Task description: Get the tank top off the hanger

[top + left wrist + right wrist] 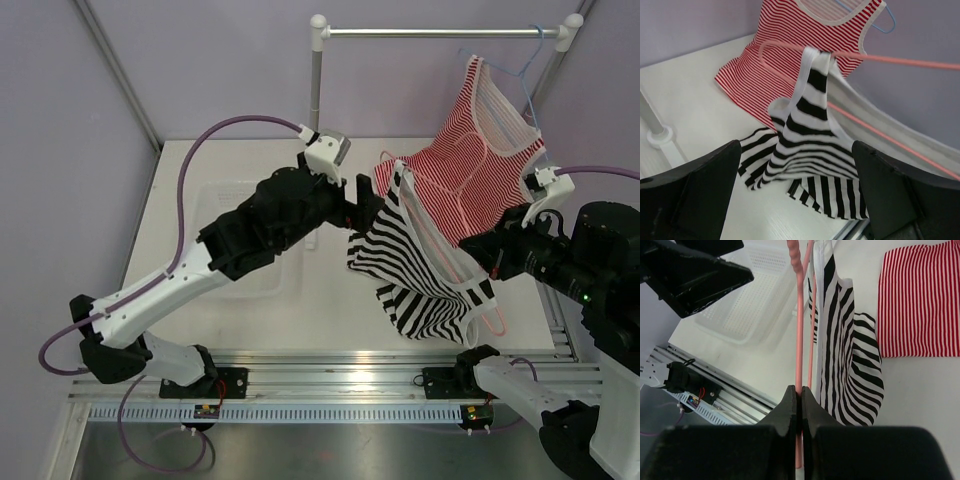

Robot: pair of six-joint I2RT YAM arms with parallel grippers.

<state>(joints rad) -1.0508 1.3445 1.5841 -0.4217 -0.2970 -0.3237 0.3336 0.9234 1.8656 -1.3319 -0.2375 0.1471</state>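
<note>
tank top matt knit cloth; hanger smooth, faintly glossy

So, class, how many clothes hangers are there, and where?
2. The pale pink hanger, carrying the black-and-white striped tank top, is clamped in the jaws of the right gripper. The light blue hanger hooks over the rail at back right, inside the red-and-white tank top. None other shows.
</note>
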